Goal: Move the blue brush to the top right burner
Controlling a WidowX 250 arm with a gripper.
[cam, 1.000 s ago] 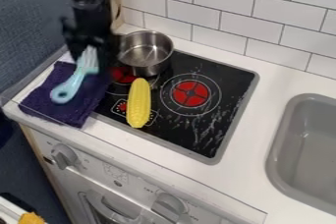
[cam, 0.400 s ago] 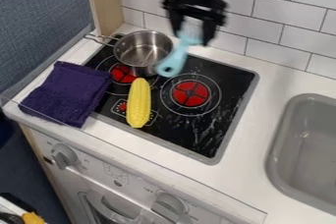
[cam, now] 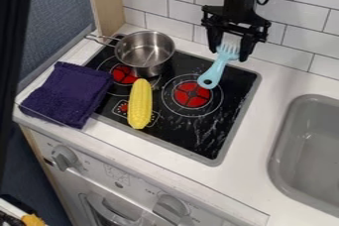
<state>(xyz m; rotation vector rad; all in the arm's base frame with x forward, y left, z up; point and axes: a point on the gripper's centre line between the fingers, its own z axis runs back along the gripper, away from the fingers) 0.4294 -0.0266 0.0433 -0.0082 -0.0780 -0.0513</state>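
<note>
Tool [cam: 230, 54] holds blue brush [cam: 213, 75]; small print [cam: 118, 173] marks the oven front [cam: 99, 183]

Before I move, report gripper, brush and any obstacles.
Gripper gripping blue brush by bristle end. Handle angled toward right burner. Possible obstacle: yellow corn, left of that burner's red centre.
</note>
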